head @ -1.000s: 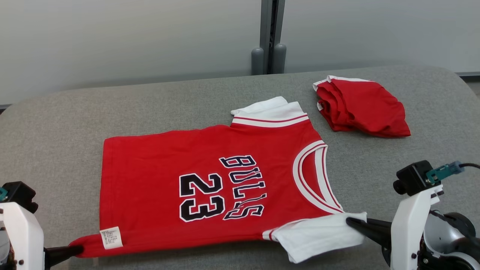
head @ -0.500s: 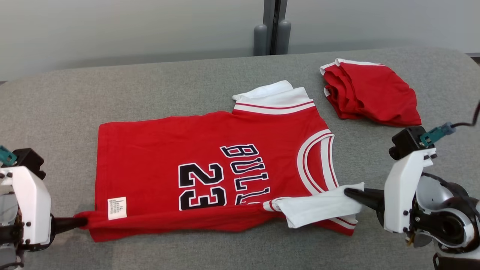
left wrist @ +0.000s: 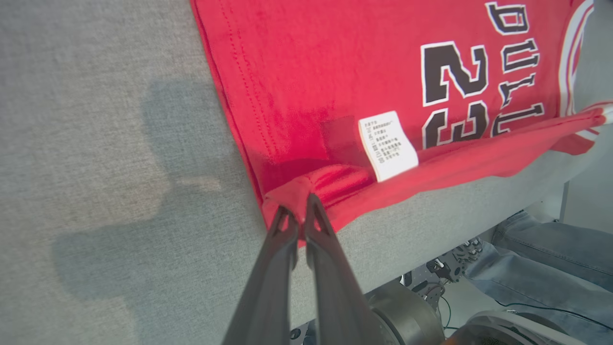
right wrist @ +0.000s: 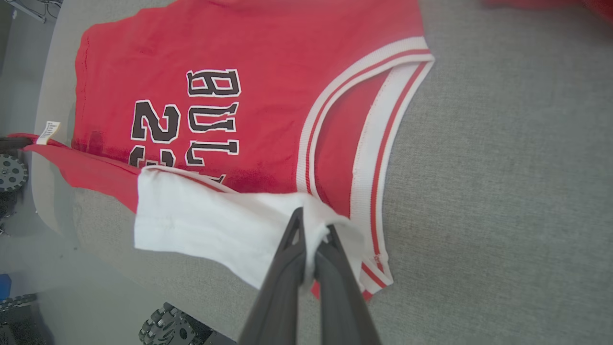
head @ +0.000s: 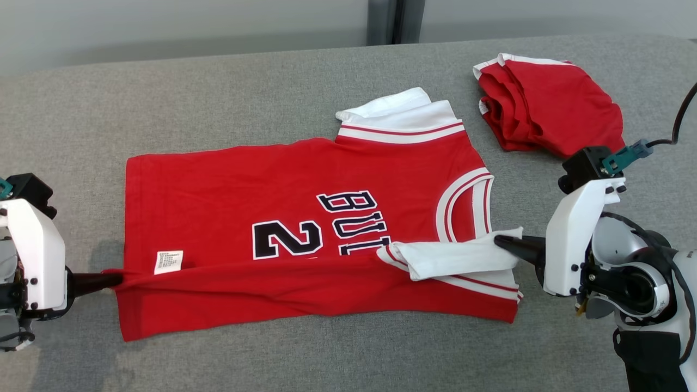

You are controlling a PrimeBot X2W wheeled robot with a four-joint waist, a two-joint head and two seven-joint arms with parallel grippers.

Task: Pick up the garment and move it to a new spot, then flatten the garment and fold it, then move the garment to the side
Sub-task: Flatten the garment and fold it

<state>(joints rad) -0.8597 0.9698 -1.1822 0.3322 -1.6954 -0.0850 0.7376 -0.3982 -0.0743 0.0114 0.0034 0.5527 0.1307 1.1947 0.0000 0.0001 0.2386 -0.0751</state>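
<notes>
The garment, a red jersey (head: 283,190) with white sleeves and black "BULLS 23" lettering, lies spread on the grey padded table (head: 218,87). Its near long edge is raised and turned over toward the far side, hiding part of the digits. My left gripper (head: 117,280) is shut on the hem corner beside the white care label (head: 167,261). The left wrist view shows that gripper (left wrist: 299,213) pinching the red cloth (left wrist: 325,76). My right gripper (head: 498,239) is shut on the near white sleeve (head: 452,258). In the right wrist view its tips (right wrist: 313,227) bite that sleeve (right wrist: 201,225) over the jersey (right wrist: 268,57).
A second red garment (head: 555,103) lies bunched at the table's far right, close to my right wrist. The table's near edge runs well to the near side of the held fold (left wrist: 431,225). Beyond that edge are a person's denim-clad leg (left wrist: 550,249) and the robot's base.
Both grippers have carried the jersey's near edge toward the far side, so the fold now covers part of the "23". The head camera has tilted downward.
</notes>
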